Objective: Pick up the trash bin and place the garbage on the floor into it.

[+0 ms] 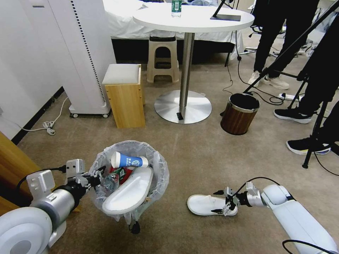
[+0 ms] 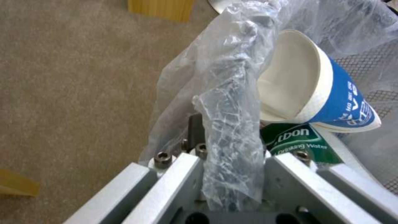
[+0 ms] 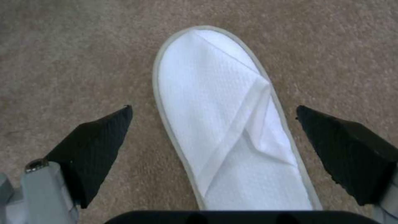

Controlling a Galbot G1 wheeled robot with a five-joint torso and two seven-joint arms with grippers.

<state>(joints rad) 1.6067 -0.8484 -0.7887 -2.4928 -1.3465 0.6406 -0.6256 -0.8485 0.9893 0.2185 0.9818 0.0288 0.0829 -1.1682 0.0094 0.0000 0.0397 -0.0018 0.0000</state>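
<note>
The trash bin (image 1: 159, 168), lined with a crinkly white bag, is at the lower left of the head view. My left gripper (image 1: 94, 178) is shut on its near-left rim; in the left wrist view the bag-covered rim (image 2: 232, 102) runs between the fingers. Inside lie a blue paper cup (image 1: 129, 161) (image 2: 331, 93), a clear bottle (image 1: 111, 180), a red wrapper and a white slipper (image 1: 129, 192). A second white slipper (image 1: 206, 205) (image 3: 224, 124) lies flat on the beige carpet floor (image 1: 197, 155). My right gripper (image 1: 227, 203) (image 3: 213, 109) hangs open just over its heel end, one black fingertip (image 3: 95, 143) on each side.
A wood-grain bin with a chrome rim (image 1: 240, 114) stands to the far right, near tripod legs (image 1: 310, 141) and people's shoes. The round table's base (image 1: 183, 106), a wooden box stool (image 1: 125, 95) and a white appliance (image 1: 81, 53) stand behind. Wooden furniture (image 1: 14, 158) is at my left.
</note>
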